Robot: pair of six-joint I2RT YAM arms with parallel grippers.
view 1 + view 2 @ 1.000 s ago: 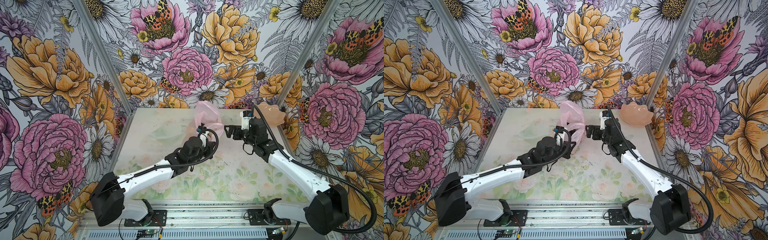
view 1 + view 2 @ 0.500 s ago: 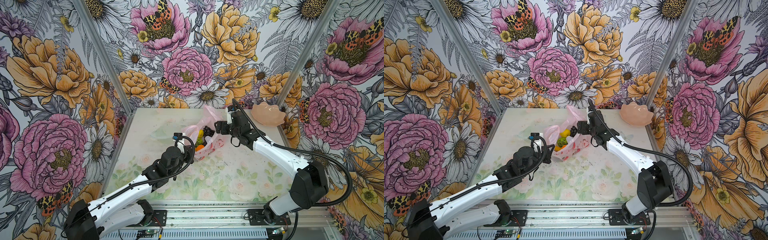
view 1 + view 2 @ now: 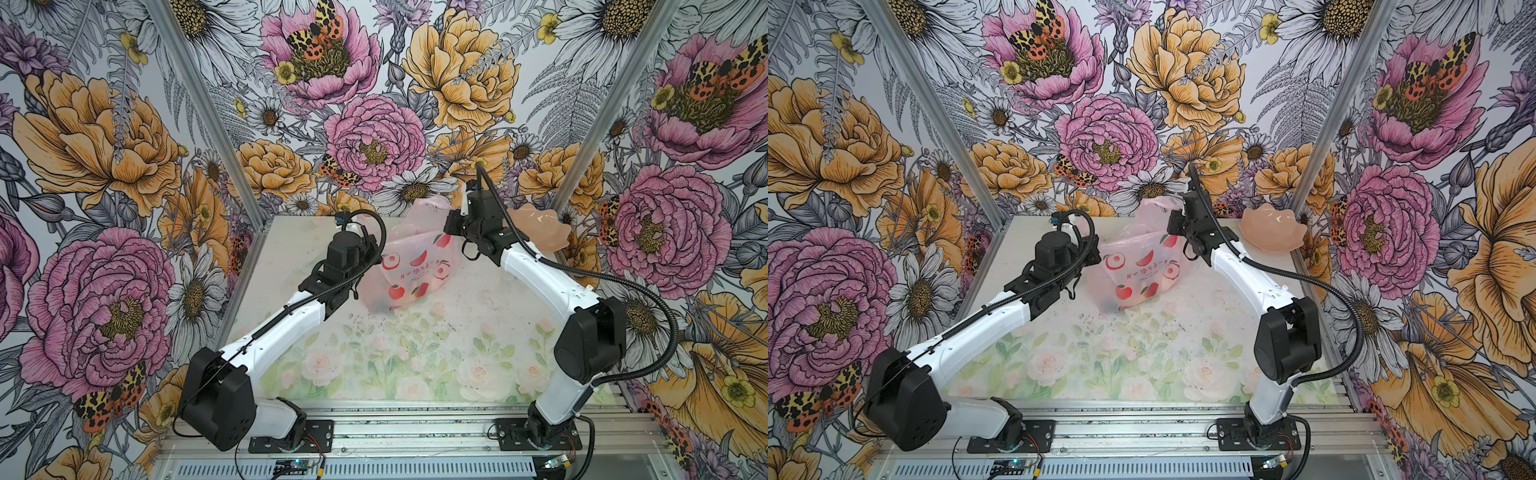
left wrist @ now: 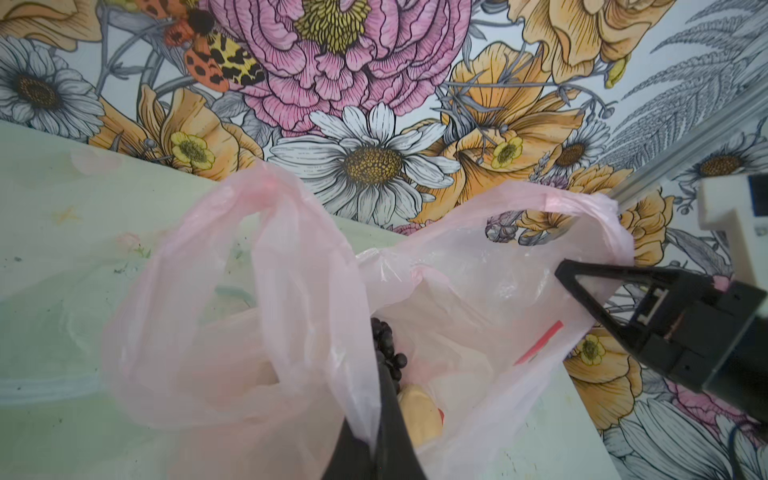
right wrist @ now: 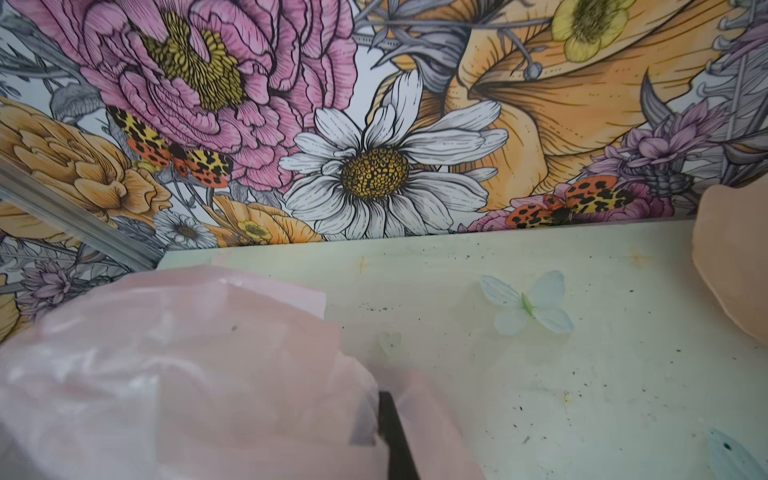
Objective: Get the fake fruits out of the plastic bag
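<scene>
Bag (image 3: 415, 266) sits near the worktop's (image 3: 415, 357) far edge. I see left gripper (image 4: 376, 415) and right gripper (image 4: 561, 272) clamped on its rim.

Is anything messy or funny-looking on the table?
Yes, a little. Dark specks are scattered over the table, like dirt, some near the plastic bag. The bag sags, pinched on two sides by the left gripper and the right gripper. Nothing has spilled: the grape bunch is inside it.
</scene>
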